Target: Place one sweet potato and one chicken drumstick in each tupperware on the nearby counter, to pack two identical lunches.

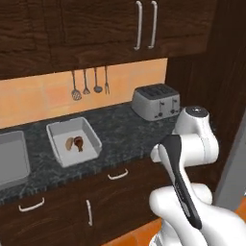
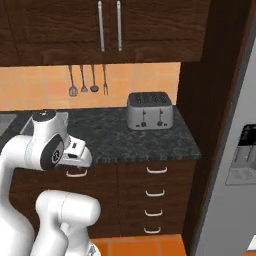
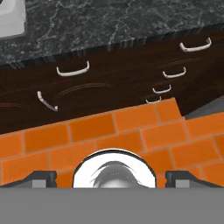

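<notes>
Tupperware (image 1: 73,141): two on the counter (image 1: 125,129)
Sweet potato (image 1: 70,142): one
Chicken drumstick (image 1: 79,143): one
Gripper (image 3: 112,178): spread wide, holding nothing

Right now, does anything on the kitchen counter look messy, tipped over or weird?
Nothing stands out. One tupperware sits flat on the counter with a sweet potato and a chicken drumstick lying side by side inside it. The toaster stands upright, and the utensils hang straight on the wall.
</notes>
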Motion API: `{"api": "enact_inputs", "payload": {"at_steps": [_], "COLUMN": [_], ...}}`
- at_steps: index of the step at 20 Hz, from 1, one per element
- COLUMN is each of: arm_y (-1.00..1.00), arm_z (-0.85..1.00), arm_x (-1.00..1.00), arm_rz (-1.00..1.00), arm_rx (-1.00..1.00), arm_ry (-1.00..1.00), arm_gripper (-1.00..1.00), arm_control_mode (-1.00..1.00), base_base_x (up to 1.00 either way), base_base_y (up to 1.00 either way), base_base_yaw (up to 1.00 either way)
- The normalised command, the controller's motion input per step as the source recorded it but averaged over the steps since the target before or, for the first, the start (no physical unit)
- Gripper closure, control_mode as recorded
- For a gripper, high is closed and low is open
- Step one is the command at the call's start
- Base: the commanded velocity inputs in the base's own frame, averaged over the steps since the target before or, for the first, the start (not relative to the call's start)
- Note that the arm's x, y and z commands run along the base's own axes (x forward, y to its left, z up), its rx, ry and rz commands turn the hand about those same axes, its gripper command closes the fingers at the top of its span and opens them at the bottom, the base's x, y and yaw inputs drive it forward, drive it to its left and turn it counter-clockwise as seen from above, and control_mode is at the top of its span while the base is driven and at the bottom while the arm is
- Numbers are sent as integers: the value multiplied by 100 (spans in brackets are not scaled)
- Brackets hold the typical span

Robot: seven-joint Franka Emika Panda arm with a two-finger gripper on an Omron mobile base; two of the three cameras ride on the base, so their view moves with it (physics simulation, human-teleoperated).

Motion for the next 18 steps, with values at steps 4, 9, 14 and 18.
{"api": "enact_inputs", "payload": {"at_steps": [4,9,14,18], "arm_y": [0,0,0,0], "arm_z": [0,0,0,0], "arm_x": [0,0,0,0], "arm_rz": [0,0,0,0], "arm_rx": [0,0,0,0], "arm_ry": [0,0,0,0], "arm_gripper": [-100,-100,-100,-100], "arm_control_mode": [100,100,100,100], "base_base_x": [8,2,13,41], "base_base_y": [-100,-100,-100,-100], "base_base_yaw": [-46,-47,-16,6]}}
